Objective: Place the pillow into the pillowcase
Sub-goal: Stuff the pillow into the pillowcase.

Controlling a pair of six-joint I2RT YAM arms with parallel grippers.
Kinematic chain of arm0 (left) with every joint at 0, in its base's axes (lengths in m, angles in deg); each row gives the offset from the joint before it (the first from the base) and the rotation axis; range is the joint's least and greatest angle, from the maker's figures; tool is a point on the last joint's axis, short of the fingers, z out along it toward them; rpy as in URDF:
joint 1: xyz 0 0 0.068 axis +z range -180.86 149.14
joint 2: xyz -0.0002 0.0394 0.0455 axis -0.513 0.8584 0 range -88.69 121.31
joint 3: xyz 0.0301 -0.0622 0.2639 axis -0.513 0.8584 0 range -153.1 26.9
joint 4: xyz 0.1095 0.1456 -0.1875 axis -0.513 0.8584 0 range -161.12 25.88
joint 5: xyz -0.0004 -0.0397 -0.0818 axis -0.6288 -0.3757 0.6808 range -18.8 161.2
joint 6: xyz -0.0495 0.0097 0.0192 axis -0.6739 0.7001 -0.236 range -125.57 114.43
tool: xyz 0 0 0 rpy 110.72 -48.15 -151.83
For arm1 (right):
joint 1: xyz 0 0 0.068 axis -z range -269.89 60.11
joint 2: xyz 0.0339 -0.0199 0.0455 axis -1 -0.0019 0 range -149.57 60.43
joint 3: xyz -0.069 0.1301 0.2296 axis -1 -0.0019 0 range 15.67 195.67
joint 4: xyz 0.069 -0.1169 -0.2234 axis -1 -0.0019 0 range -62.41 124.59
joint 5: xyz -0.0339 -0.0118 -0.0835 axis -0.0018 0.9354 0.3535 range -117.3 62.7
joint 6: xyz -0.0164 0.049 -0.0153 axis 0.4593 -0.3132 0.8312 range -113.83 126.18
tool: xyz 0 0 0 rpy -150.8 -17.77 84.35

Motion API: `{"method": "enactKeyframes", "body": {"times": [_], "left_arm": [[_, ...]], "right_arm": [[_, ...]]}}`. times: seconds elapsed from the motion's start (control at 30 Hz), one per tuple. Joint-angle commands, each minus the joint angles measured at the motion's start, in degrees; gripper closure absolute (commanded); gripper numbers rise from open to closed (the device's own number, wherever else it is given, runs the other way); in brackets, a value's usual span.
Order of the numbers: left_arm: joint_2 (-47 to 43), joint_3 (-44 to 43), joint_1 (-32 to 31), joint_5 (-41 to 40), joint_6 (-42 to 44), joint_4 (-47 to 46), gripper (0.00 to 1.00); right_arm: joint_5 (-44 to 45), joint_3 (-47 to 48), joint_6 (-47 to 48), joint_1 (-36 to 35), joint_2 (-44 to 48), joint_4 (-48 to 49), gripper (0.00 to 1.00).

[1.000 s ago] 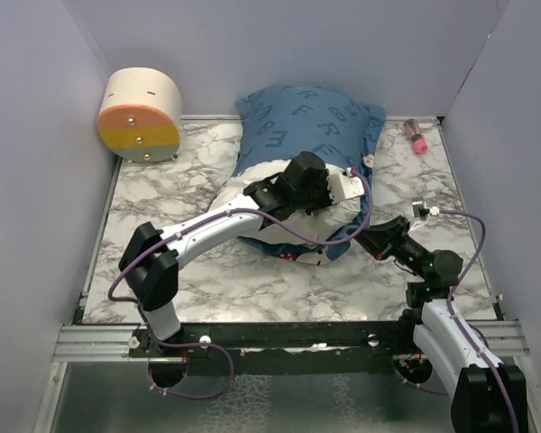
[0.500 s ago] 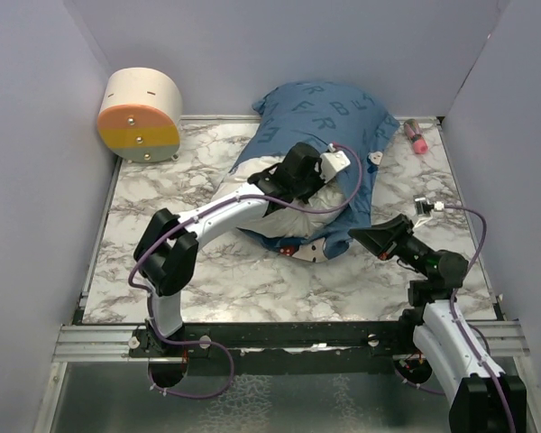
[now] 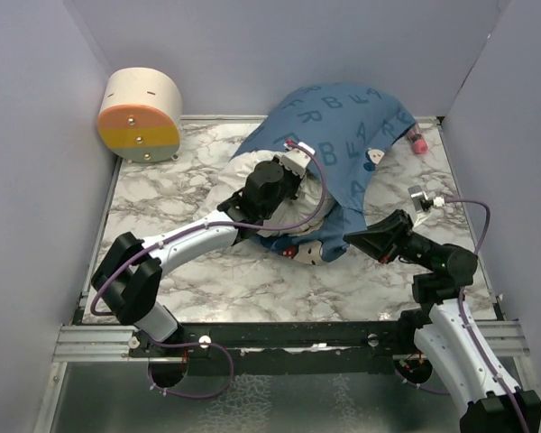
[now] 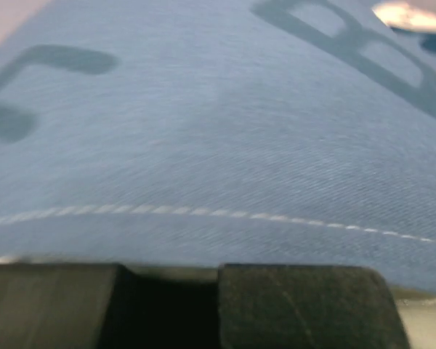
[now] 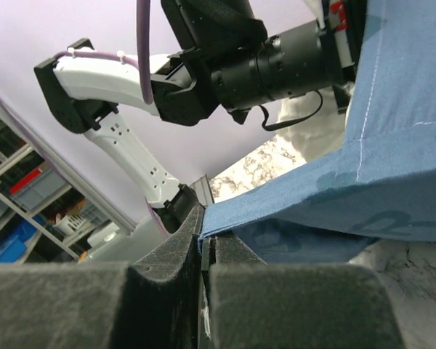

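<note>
Pillowcase [image 3: 343,126] has risen; right gripper [image 5: 203,243] clamps its hem, left gripper [image 4: 171,270] (blurred) seemingly too.

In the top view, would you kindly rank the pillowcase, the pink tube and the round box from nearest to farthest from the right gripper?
1. pillowcase: centre, its near hem pinched in the right gripper.
2. pink tube: far right corner, beyond the gripper.
3. round box: far left corner, clearly the farthest.
</note>
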Motion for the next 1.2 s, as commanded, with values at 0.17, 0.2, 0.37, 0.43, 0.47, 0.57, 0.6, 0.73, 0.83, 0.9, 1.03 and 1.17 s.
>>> {"method": "enactKeyframes", "body": {"times": [0.17, 0.2, 0.37, 0.43, 0.47, 0.57, 0.6, 0.73, 0.83, 0.9, 1.03, 1.17], "left_arm": [[4.00, -0.73, -2.99, -22.16, 3.93, -33.91, 1.00], [4.78, -0.70, -3.64, -22.36, 3.81, -34.33, 1.00], [7.56, 5.12, -9.44, -17.97, 6.60, -38.39, 1.00], [7.63, 10.39, -11.77, -15.69, 7.78, -39.84, 1.00], [7.22, 13.91, -12.63, -14.19, 6.79, -41.38, 1.00], [5.55, 26.85, -13.23, -8.75, 0.32, -46.59, 1.00], [5.55, 30.01, -13.24, -5.97, -0.59, -49.09, 1.00], [6.76, 33.09, -13.15, 1.10, -0.59, -49.57, 1.00], [7.91, 29.18, -11.84, 4.38, -0.50, -44.71, 1.00], [10.12, 27.32, -10.23, 4.64, -1.28, -44.42, 1.00], [8.91, 31.45, -3.68, 9.30, -10.14, -58.04, 1.00], [5.39, 34.74, 0.76, 16.48, -13.89, -64.84, 1.00]], "right_arm": [[-12.00, 1.63, 10.85, -11.11, 8.08, -4.22, 0.99], [-10.70, 2.10, 15.47, -13.44, 8.25, -9.64, 0.99], [-2.29, 0.10, 23.73, -16.48, 4.64, -21.78, 0.99], [0.71, -0.89, 25.25, -16.51, 2.42, -22.52, 0.99], [1.25, -1.17, 25.49, -16.56, 1.30, -21.62, 0.99], [-0.44, -2.10, 24.10, -16.74, -3.67, -14.74, 0.99], [-1.14, -2.06, 24.33, -17.17, -5.57, -13.34, 0.99], [-0.50, 0.33, 30.31, -25.69, -12.91, -14.92, 0.99], [8.21, 6.43, 39.99, -45.26, -19.20, -22.66, 0.99], [14.67, 8.85, 42.85, -53.98, -22.03, -24.51, 0.99], [22.48, 5.37, 41.90, -56.12, -16.90, -23.34, 0.99], [31.24, 3.87, 42.71, -56.12, -5.82, -32.36, 0.99]]}}
